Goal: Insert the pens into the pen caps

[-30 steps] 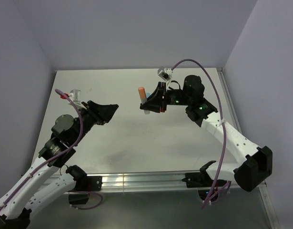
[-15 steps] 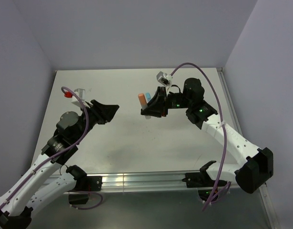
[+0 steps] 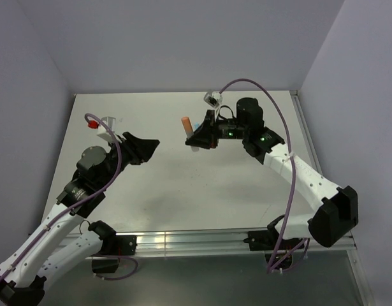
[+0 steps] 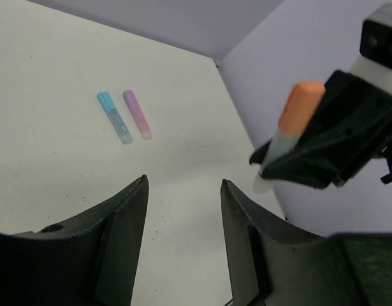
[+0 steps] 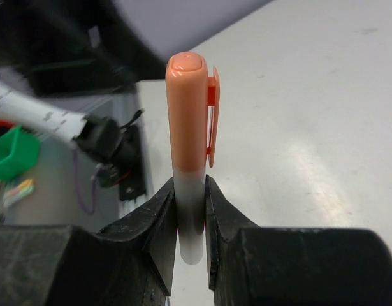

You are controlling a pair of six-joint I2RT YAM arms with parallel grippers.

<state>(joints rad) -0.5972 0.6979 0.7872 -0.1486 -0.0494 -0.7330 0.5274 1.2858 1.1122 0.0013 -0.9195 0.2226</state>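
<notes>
My right gripper (image 3: 197,139) (image 5: 190,191) is shut on the clear-whitish pen body (image 5: 191,220), held upright above the table. The orange cap (image 5: 189,108) with its clip sits on the pen's upper end; it also shows in the top view (image 3: 187,122) and the left wrist view (image 4: 299,106). My left gripper (image 3: 151,145) (image 4: 184,182) is open and empty, in the air left of the right gripper. A light blue pen (image 4: 114,116) and a pink pen (image 4: 137,113) lie side by side on the table beyond it. In the top view the right gripper mostly hides them.
The white table (image 3: 164,185) is walled at the back and on both sides. An aluminium rail (image 3: 183,242) runs along its near edge. The left arm's base (image 5: 106,150) and a green bin (image 5: 14,153) show past that edge in the right wrist view.
My right gripper has turned and shifted slightly left with the orange-capped pen still in it. The left gripper has stayed open and almost still.
</notes>
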